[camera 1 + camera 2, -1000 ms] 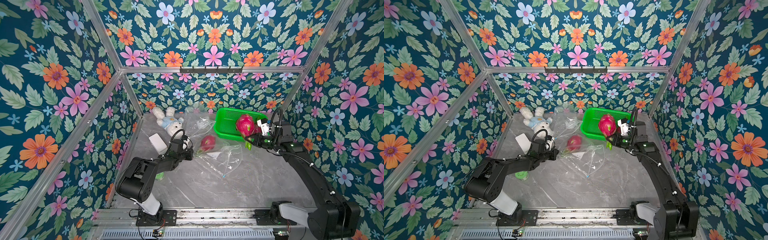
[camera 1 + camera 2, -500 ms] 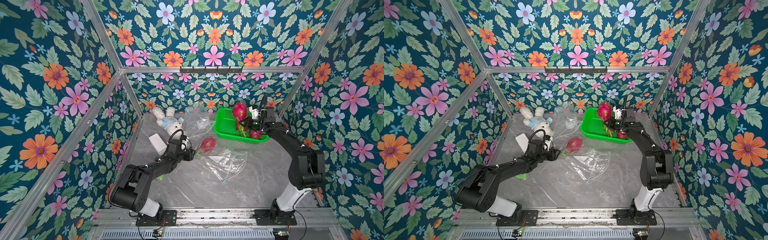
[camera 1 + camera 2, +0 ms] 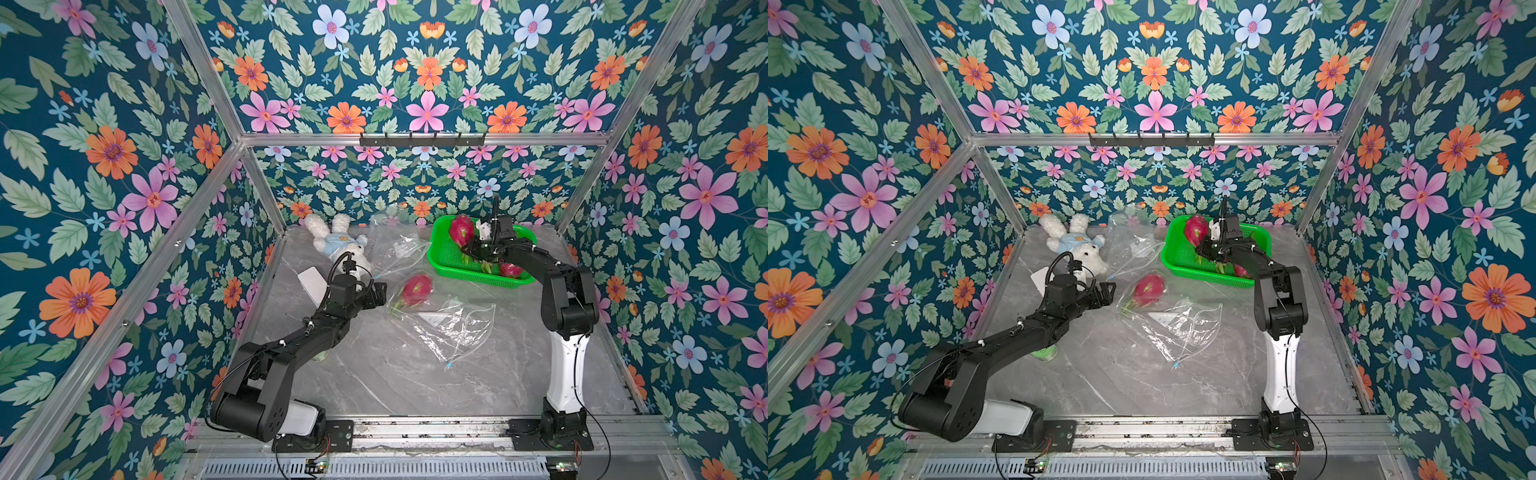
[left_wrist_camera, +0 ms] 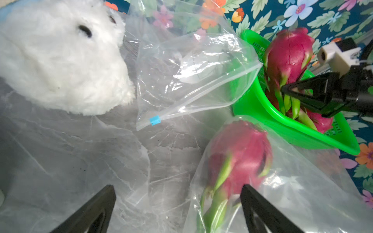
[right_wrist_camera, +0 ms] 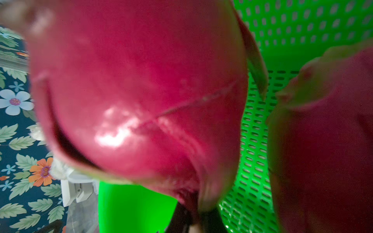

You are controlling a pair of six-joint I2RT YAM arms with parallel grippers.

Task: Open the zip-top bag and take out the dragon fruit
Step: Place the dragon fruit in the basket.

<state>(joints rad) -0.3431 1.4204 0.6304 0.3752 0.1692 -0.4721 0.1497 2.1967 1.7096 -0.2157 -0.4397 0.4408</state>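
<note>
— Top views first: how far along are you?
— In both top views, three fruits are at your green basket (image 3: pixel 446 259) (image 3: pixel 1179 257): the held dragon fruit (image 3: pixel 461 228) (image 3: pixel 1196 229) and two more dragon fruits (image 3: pixel 510 270) under your right arm. The bagged dragon fruit (image 3: pixel 417 289) (image 3: pixel 1149 289) lies inside a clear zip-top bag (image 3: pixel 461 332) on the surface (image 3: pixel 374 374), so that one is left to take out. No fifth shows.
— Left wrist?
— Your left fingers (image 4: pixel 99 203) stand spread wide, holding nothing, either side of that bag's near edge. Whether a tip touches plastic I cannot tell. An empty bag (image 4: pixel 191 70) lies against the white plush toy (image 4: pixel 60 60).
— Right wrist?
— Your right fingers (image 5: pixel 179 219) are pressed together, pinching the held fruit's leafy end, with the basket's mesh behind it.
</note>
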